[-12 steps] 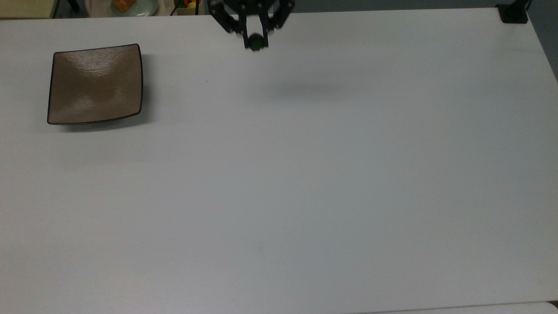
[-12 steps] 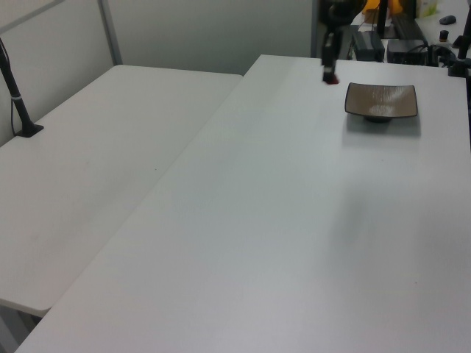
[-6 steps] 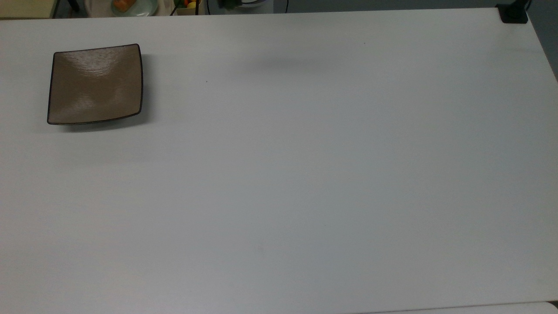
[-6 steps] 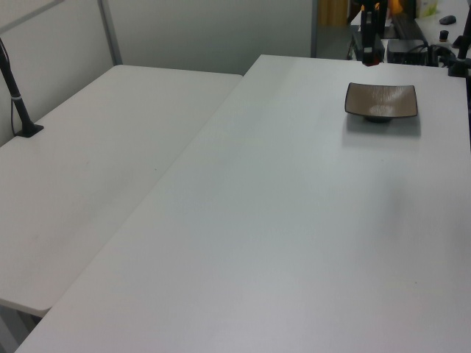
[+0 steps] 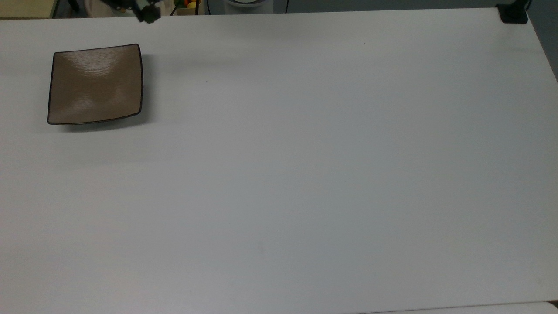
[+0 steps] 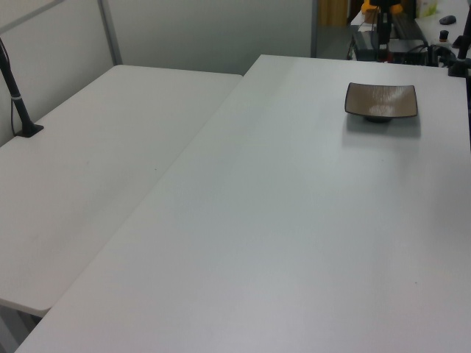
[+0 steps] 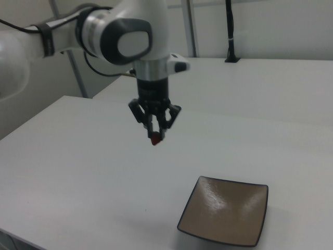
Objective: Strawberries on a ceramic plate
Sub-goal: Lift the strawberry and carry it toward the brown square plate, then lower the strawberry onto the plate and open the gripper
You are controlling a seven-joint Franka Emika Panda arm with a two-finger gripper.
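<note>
The square tan-brown ceramic plate (image 5: 95, 83) lies on the white table at the top view's left; it is bare. In the right view my gripper (image 7: 156, 137) hangs well above the table, shut on the tiny red strawberry (image 7: 155, 140), to the left of and beyond the plate (image 7: 225, 217). From the top view the gripper (image 5: 149, 16) sits at the far table edge, just past the plate's far right corner, with the strawberry's dark cap (image 5: 151, 18) under it. In the left view the gripper (image 6: 383, 44) hangs behind the plate (image 6: 381, 101).
A black clamp (image 5: 513, 13) grips the table's far right corner in the top view. Colourful items (image 5: 190, 4) lie beyond the far edge. The left view shows a second white table (image 6: 110, 147) with a black post (image 6: 16, 95).
My gripper, still holding the strawberry, has swung leftward in the top view along the table's far edge, from near the middle to just beyond the plate's far right corner.
</note>
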